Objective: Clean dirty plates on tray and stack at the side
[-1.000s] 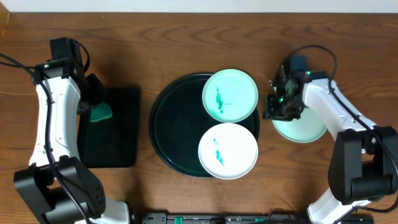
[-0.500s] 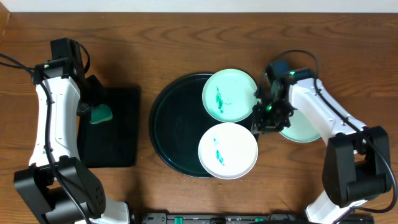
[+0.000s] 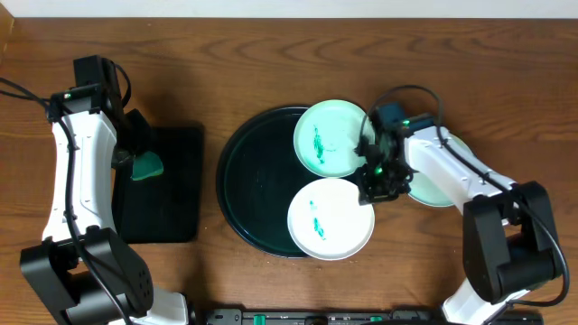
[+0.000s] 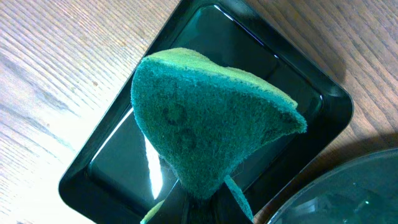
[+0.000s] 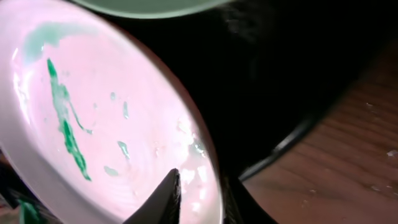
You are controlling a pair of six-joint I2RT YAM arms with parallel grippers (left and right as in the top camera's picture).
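Note:
The round dark tray [image 3: 253, 181] holds two plates, each with a teal smear: a mint one [image 3: 332, 137] at the back and a white one [image 3: 330, 221] at the front. A third, pale mint plate [image 3: 440, 185] lies on the table right of the tray, partly under my right arm. My right gripper [image 3: 375, 185] is at the white plate's [image 5: 93, 124] right rim. It [image 5: 202, 186] is open, with one finger inside the rim and one outside. My left gripper [image 3: 135, 162] is shut on a green sponge [image 4: 205, 118] above the black rectangular tray [image 4: 311, 93].
The black rectangular tray [image 3: 167, 208] sits left of the round tray, with a narrow wood gap between them. The round tray's rim [image 5: 292, 134] runs just beside my right fingers. Bare wooden table lies behind and to the far right.
My right gripper has left the side plate and moved left and forward to the white front plate's rim. The left arm and sponge have not moved.

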